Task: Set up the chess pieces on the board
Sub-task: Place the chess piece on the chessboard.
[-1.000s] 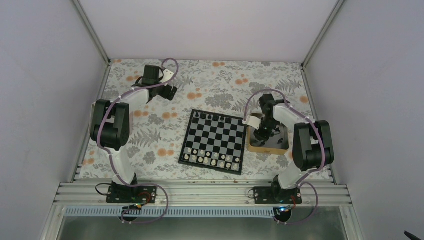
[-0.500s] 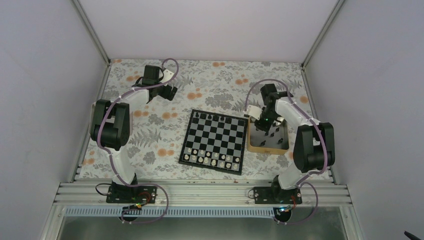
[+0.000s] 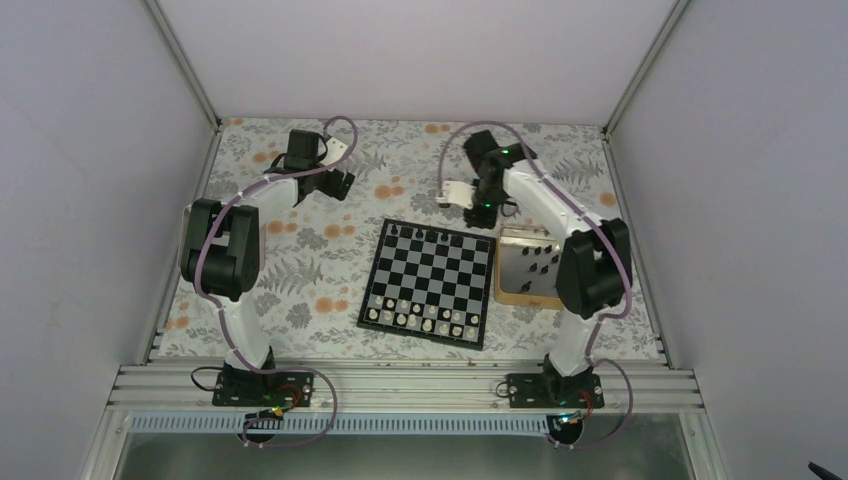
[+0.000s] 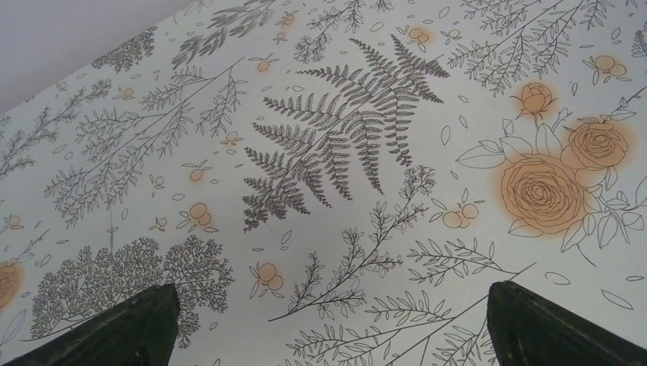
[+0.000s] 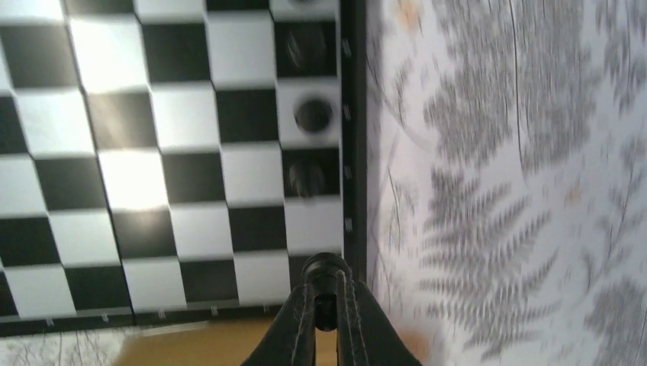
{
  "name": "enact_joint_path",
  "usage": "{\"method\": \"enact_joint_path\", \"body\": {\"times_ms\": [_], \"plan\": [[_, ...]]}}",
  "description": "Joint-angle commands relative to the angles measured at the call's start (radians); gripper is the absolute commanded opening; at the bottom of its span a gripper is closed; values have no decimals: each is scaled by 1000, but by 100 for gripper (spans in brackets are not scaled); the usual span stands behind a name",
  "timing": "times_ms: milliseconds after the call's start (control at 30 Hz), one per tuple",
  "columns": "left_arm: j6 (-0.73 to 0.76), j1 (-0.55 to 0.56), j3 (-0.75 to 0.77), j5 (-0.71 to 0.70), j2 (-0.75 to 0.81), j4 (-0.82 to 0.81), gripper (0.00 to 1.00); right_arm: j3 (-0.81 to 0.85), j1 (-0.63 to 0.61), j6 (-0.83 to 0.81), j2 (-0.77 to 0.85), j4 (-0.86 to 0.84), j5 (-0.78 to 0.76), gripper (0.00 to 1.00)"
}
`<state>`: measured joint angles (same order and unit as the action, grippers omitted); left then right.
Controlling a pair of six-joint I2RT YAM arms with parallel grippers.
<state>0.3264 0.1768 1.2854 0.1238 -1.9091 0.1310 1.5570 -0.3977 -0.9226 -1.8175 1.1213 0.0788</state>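
Right wrist view: right gripper [image 5: 326, 299] clamped tight on one black chess piece [image 5: 324, 268] — over the board [image 5: 191, 152], far right corner
Back rank: most chess pieces [image 3: 432, 236] placed, right end still empty
Tray [image 3: 520, 296]: more black ones waiting
Left gripper [image 3: 341, 185]: fingers spread wide — nothing held

From overhead I get soft, even white light with barely any shadow under the arms, and the tray [image 3: 515, 296] floor throws back a dull sheen. My left wrist feed is bright and sharp across the floral tablecloth [image 4: 366, 152]. The right wrist feed is motion-smeared: the ferns streak, the board [image 5: 191, 221] squares soften, and glare washes out its white squares at left. Only the right gripper [image 5: 326, 297] and the black chess piece [image 5: 324, 268] in its tips stay crisp.
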Motion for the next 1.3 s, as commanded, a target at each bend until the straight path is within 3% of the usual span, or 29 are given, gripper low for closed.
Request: {"method": "enact_joint_path", "body": {"times_ms": [0, 467, 1267], "plan": [[9, 1, 33, 2, 5, 12, 100, 150, -93, -33, -103, 76, 87, 4], [20, 1, 36, 11, 17, 18, 100, 438, -270, -76, -405, 103, 145, 5], [22, -10, 3, 29, 43, 2, 100, 489, -299, -70, -520, 52, 146, 8]]}}
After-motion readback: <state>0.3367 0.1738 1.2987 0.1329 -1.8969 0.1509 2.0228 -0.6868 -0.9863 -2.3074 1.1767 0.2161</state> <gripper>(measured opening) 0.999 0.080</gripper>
